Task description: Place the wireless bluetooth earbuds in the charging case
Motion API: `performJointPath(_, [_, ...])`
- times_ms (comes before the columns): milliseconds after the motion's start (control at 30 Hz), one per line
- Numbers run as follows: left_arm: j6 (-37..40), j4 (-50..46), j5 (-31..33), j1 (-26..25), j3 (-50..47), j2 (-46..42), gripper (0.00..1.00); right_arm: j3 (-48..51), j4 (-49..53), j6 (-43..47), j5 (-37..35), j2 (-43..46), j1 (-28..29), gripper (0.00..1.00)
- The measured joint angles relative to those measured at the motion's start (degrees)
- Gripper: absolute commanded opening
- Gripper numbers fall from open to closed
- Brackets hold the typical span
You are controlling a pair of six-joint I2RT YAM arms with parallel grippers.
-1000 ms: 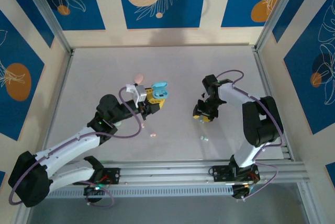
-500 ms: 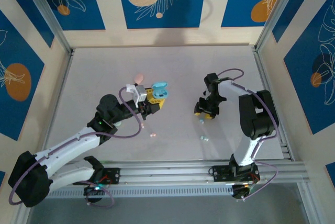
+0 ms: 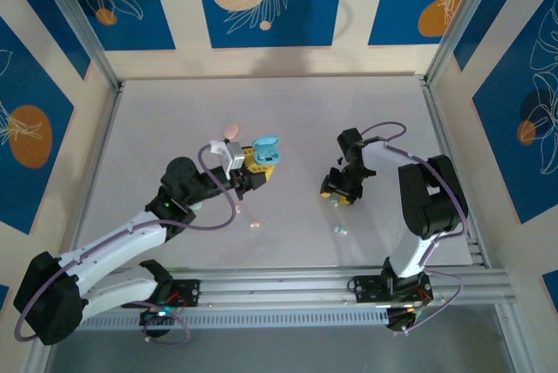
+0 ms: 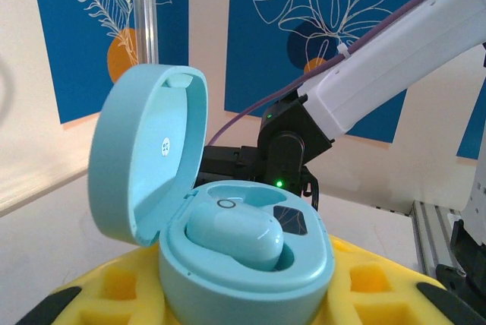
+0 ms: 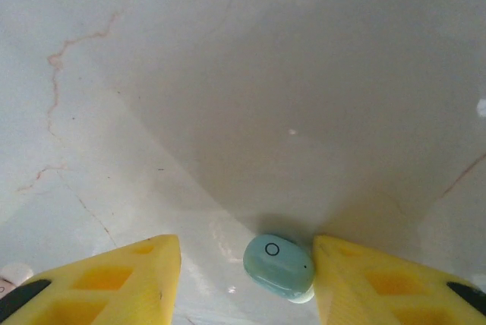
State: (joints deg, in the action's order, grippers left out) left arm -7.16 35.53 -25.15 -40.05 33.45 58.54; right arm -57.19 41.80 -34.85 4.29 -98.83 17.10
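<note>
the left gripper (image 4: pixel 237 268) has its yellow plastic fingers (image 4: pixel 376 283) chopped by the bottom edge, and they hide the underside of the open pale blue rounded charging case (image 4: pixel 304 272) between them. the right gripper (image 5: pixel 244 253) has cropped fingers too, and a pinkish bit (image 5: pixel 9 276) beside one is mostly out of frame. pale speck (image 3: pixel 340 230) just on the base side of that gripper: too tiny to call.

Robotics lab test cell: alu extrusion frame (image 3: pixel 288 286) w/ printed blue backdrop panels (image 3: pixel 261 7) boxing in a white tabletop (image 3: pixel 288 103).
</note>
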Motion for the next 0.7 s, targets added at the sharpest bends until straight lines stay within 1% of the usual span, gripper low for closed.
performJointPath(267, [0.0,0.0,0.0,0.0,0.0,0.0,0.34,0.7,0.9,-1.9,-0.3,0.7,2.4,0.48])
performJointPath(433, [0.0,0.0,0.0,0.0,0.0,0.0,0.34,0.7,3.0,-0.9,-1.0,1.2,2.3,0.48])
performJointPath(567, [0.0,0.0,0.0,0.0,0.0,0.0,0.34,0.7,4.0,0.9,-2.1,1.2,1.0,0.48])
performJointPath(700, [0.0,0.0,0.0,0.0,0.0,0.0,0.34,0.3,4.1,2.6,-2.8,1.2,0.5,0.44])
